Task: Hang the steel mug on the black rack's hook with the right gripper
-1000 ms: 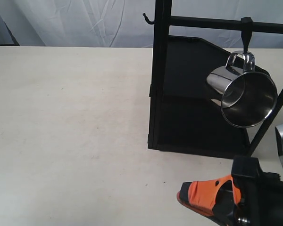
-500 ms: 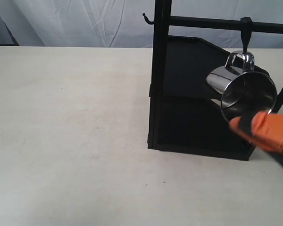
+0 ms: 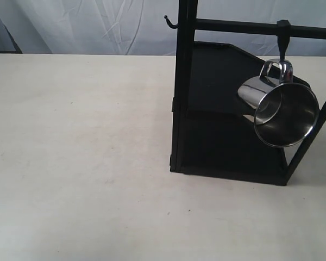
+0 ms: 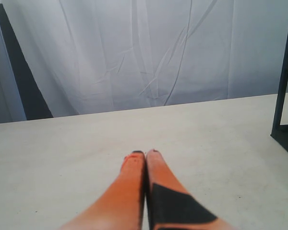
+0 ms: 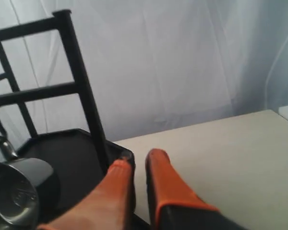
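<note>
At 3 o'clock in the exterior view, steel mug (image 3: 280, 111) hangs by its handle from the hook (image 3: 283, 41) of the black rack (image 3: 183, 92) — hanging step looks done. Right gripper (image 5: 139, 165) empty, fingers slightly parted; left gripper (image 4: 145, 155) pressed together. Next — retreat without touching the rack.

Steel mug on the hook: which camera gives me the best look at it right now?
The exterior view: the steel mug hangs by its handle from the hook on the black rack, mouth tilted toward the camera. The right wrist view catches its handle, body and open mouth at the left frame edge. The left wrist view misses it.
</note>
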`<state>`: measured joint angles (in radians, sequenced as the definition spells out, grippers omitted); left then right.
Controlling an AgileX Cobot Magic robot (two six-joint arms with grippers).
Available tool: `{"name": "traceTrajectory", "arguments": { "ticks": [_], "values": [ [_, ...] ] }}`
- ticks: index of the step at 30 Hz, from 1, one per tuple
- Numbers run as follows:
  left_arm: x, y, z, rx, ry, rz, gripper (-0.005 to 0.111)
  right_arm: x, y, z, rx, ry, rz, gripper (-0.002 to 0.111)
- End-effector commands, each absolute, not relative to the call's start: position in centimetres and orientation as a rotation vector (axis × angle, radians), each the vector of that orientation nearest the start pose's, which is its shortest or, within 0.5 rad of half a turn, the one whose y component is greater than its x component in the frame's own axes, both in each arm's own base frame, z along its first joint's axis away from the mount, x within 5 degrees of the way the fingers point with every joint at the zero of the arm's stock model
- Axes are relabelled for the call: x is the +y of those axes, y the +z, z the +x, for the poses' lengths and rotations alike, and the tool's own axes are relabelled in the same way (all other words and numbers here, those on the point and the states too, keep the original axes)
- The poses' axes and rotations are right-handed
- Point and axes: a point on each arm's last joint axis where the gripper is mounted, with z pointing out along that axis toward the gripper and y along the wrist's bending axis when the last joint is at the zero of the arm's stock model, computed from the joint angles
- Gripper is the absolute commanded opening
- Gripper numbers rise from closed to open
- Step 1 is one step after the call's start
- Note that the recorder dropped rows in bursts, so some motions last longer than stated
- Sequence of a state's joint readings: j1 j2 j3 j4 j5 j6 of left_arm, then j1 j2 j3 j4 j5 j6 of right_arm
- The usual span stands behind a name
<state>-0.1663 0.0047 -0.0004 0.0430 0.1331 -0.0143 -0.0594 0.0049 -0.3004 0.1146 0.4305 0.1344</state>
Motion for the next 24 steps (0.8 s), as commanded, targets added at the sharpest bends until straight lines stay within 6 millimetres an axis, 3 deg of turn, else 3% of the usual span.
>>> {"name": "traceTrajectory", "arguments": {
  "ticks": [1,13,24],
  "values": [
    [-0.9,20.2,5.6,1.605,-0.107,0.155,0.002,0.0,25.0,4.1,1.644,0.161,0.272,0.012],
    [-0.9,20.2,5.6,1.605,-0.107,0.155,0.002,-0.6,19.9,5.6,1.605,0.14,0.336,0.012],
    [-0.9,20.2,5.6,1.605,-0.107,0.155,0.002,-0.6,19.6,5.6,1.64,0.095,0.306,0.012]
  ]
}}
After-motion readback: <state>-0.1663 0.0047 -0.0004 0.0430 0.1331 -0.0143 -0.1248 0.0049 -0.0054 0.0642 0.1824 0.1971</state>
